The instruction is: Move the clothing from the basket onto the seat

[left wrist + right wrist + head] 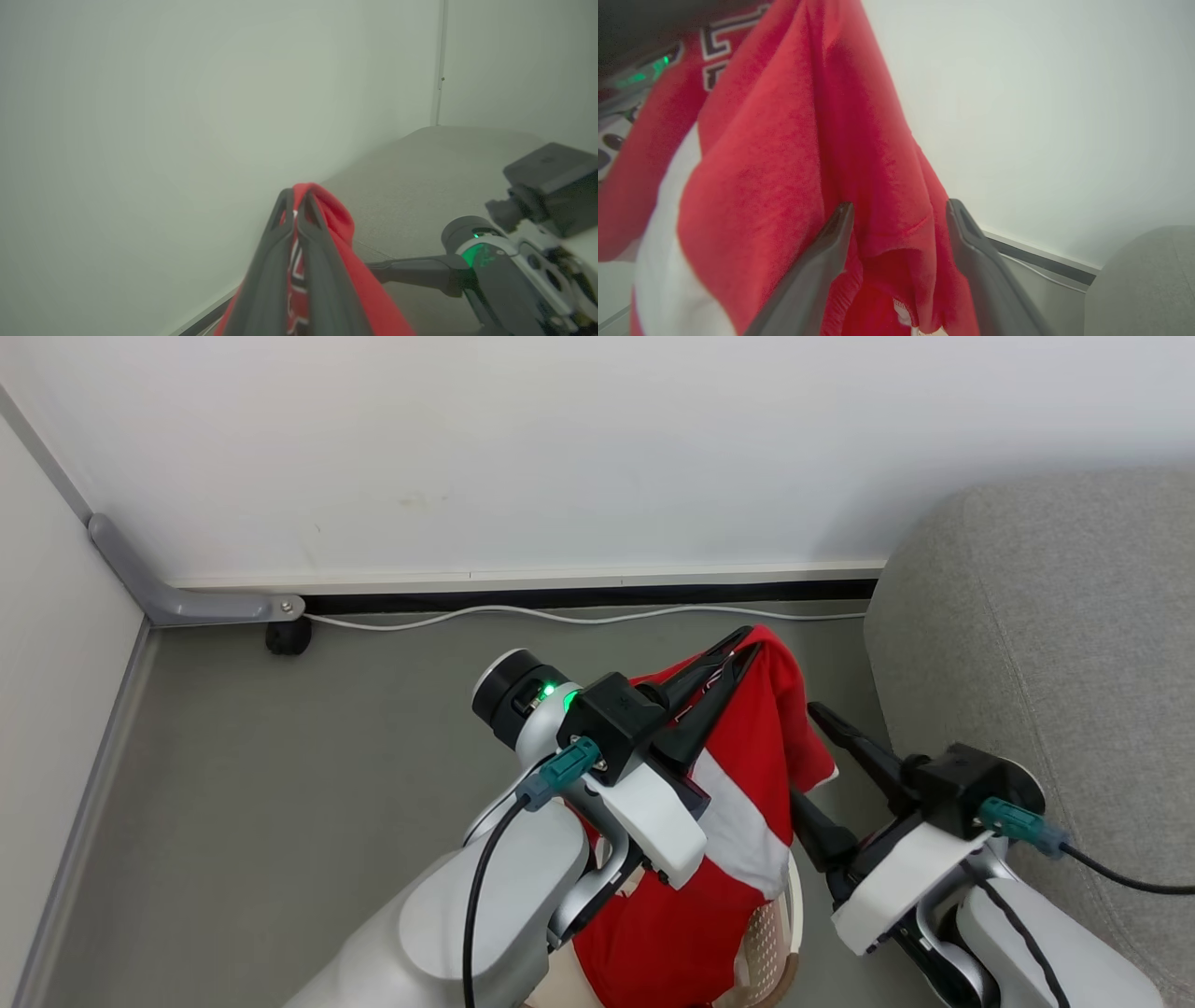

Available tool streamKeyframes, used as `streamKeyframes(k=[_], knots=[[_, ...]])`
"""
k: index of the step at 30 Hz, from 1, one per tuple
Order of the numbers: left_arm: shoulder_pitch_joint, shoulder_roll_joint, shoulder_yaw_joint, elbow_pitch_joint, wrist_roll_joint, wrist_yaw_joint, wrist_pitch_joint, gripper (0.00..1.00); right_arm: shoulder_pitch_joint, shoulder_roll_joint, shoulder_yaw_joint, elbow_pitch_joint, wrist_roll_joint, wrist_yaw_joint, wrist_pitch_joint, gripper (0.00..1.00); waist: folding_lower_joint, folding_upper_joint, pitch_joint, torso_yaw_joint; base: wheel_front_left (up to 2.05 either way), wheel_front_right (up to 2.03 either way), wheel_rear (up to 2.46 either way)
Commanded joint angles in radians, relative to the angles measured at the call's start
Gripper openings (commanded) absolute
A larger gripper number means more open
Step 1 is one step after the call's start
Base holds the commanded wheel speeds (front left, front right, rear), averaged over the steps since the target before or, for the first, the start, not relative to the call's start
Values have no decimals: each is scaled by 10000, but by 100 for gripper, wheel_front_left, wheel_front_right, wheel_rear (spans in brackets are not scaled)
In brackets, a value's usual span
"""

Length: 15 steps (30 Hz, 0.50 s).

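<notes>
My left gripper [740, 646] is shut on a red garment with a white panel [747, 775], holding it up by a bunched fold. In the left wrist view the closed fingertips [294, 200] pinch the red cloth [336, 219]. The garment hangs down into the cream perforated basket [773, 941] at the bottom edge. My right gripper [805, 756] stands open beside the hanging cloth. In the right wrist view its gripper [899, 210] straddles a red fold [887, 186], and dark lettering [714, 42] shows at the top left. The grey seat [1046, 644] lies to the right.
A white wall runs across the back, with a white cable [579, 614] along its base. A grey metal bracket [187, 602] and a black foot [288, 637] sit in the left corner. Grey floor [280, 784] spreads to the left.
</notes>
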Motion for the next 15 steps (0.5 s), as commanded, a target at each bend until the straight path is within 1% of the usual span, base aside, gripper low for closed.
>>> streamKeyframes(k=[1, 4, 6, 7, 11, 12, 13, 14, 15], knots=[[-524, 76, 271, -268, -47, 76, -61, 0, -512, -318, 695, -184, 221, 42, -120, 100, 0, -1, 31, 37, 0, 0, 0], [-547, 76, 187, -316, -75, 76, -61, 0, -1201, -761, 1888, 21, 515, 42, -120, 100, 0, -1, 71, 115, 0, 0, 0], [-536, 76, 103, -356, -94, 78, -61, 0, -1661, -991, 2508, 158, 676, 42, -120, 100, 0, -1, 91, 191, 0, 0, 0], [-523, 76, 16, -377, -117, 70, -61, 0, -2039, -1148, 3097, 405, 877, 42, -120, 100, 0, -1, 99, 274, 0, 0, 0], [-510, 76, -114, -381, -190, 61, -61, 0, -2684, -1193, 4218, 969, 1568, 42, -120, 100, 0, -1, 149, 422, 0, 0, 0], [-511, 76, -139, -388, -200, 59, -61, 0, -2823, -1160, 4431, 1089, 1770, 42, -120, 100, 0, -1, 169, 462, 0, 0, 0], [-511, 76, -139, -388, -200, 59, -61, 0, -2823, -1160, 4431, 1089, 1770, 42, -120, 100, 0, -1, 169, 462, 0, 0, 0], [-504, 76, -159, -384, -209, 61, -61, 0, -2949, -1117, 4604, 1189, 1951, 42, -120, 94, 0, -1, 187, 491, 0, 0, 0], [-500, 76, -173, -376, -221, 59, -61, 0, -3050, -1064, 4697, 1253, 2119, 42, -120, 38, 0, -1, 204, 520, 0, 0, 0]])
